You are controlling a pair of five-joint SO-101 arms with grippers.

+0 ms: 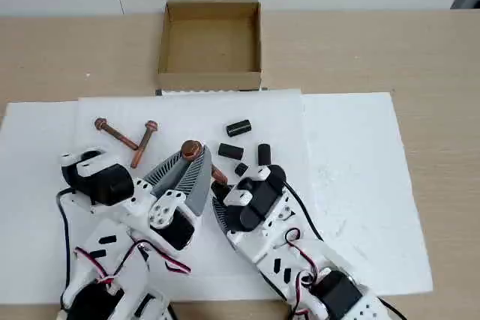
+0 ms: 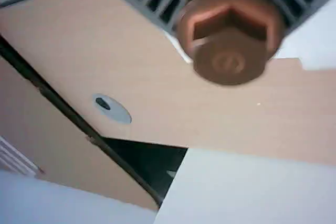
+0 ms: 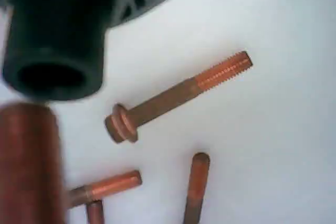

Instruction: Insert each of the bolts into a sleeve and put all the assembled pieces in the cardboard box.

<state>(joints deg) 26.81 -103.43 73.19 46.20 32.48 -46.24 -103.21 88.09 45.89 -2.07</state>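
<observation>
The left gripper (image 1: 191, 157) is squeezed tight on a brown bolt (image 2: 228, 40). It holds the bolt up off the white sheet (image 1: 360, 185), with the big round head at the fingertips and the long part pointing toward the other arm.

The right gripper (image 1: 219, 198) is right next to it. It is pinching a black sleeve (image 3: 52, 51), and the open hole of the sleeve faces out. The tip of the held bolt is just beside that hole. It is not inside.

Two more bolts (image 1: 112, 133) (image 1: 145, 142) lie on the sheet, close together, off to the left of the left gripper.

Four loose sleeves lie on the sheet past the grippers - one (image 1: 238, 127) closest to the box, one (image 1: 230, 151) just behind the held bolt, one (image 1: 264, 154) standing near the right arm, and a small one (image 1: 241, 169) between them.

The cardboard box (image 1: 210, 80) sits on the wooden table (image 1: 435, 58) at the far edge of the sheet - well away from both grippers.
</observation>
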